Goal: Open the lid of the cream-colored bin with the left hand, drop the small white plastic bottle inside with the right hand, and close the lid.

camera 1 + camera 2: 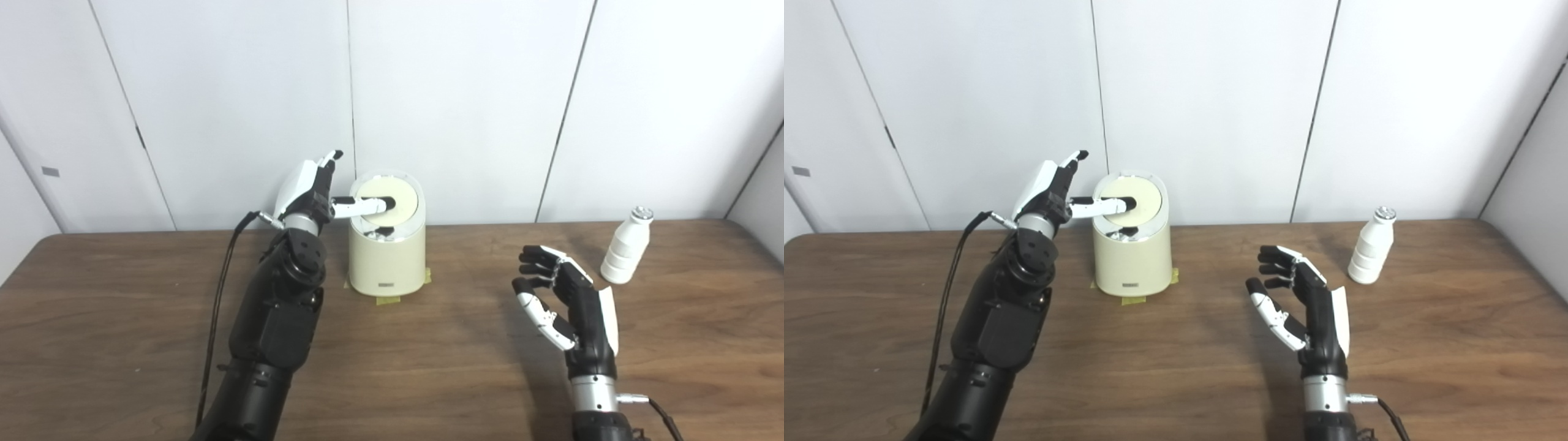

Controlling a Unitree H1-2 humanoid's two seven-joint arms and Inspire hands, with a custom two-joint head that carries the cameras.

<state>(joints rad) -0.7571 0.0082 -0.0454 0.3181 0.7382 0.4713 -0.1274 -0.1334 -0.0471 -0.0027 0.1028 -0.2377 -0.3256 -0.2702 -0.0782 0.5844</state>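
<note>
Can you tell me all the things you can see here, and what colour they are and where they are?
bin: one, cream, back middle of the table, on yellow tape.
lid: one, cream, lying shut in the bin's top.
bottle: one, white with a silvery cap, upright at the table's far right.
table: one, dark brown wood.
wall: white panels behind.
left hand: black and white, a finger against the lid.
right hand: black and white, partly closed above the table, holding nothing.
</note>
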